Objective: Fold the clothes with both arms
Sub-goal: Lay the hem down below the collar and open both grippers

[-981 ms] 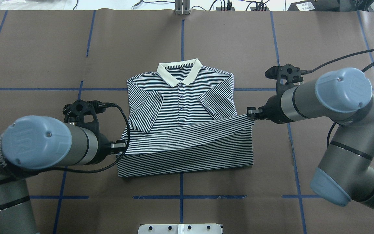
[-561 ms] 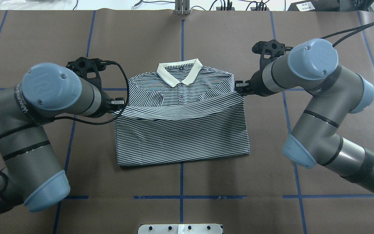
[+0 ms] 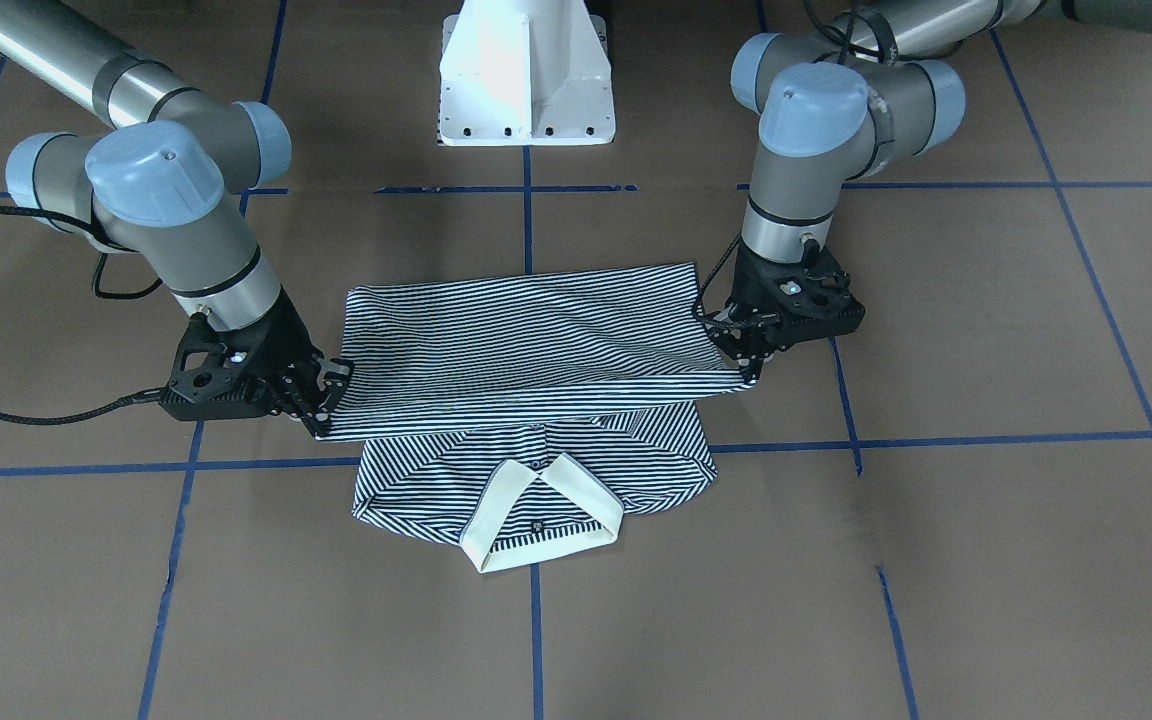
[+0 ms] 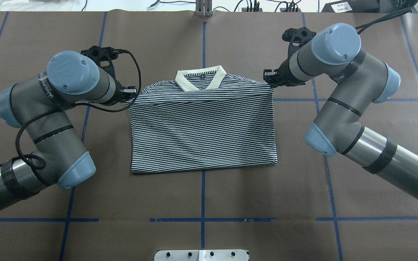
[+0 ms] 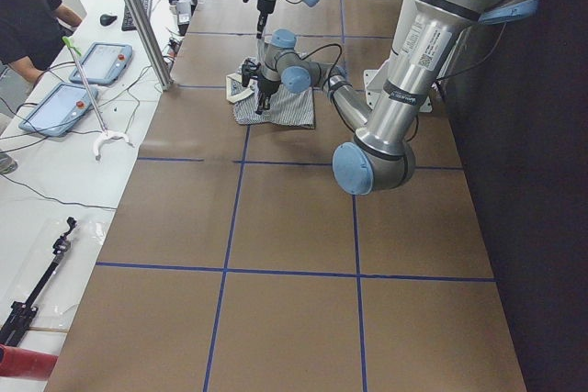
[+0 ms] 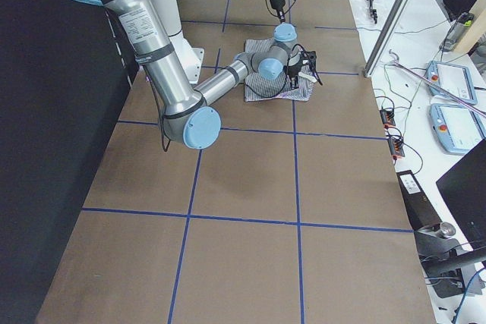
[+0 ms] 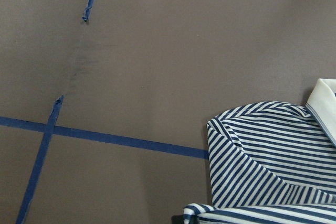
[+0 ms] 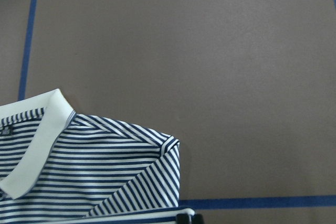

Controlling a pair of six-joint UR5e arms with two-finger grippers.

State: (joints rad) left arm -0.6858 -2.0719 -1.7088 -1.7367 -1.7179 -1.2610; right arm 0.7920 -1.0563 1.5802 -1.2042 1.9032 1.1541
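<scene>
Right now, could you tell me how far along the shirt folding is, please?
Done: the shirt has its sleeves tucked in and is doubled over. In hand: the left claw and right claw grip the hem corners just below the collar. Left: lay the hem down, release, perhaps another fold.

The folded-over lower half of the polo shirt (image 4: 201,134) hides most of the placket and chest, leaving the collar (image 4: 200,78) and a strip of shoulders showing on the far side. Each wrist camera cuts the shirt off at its bottom edge. The left gripper (image 4: 132,95) and right gripper (image 4: 270,80) pinch the hem corners, but from the table's ends they are too small to read.
</scene>
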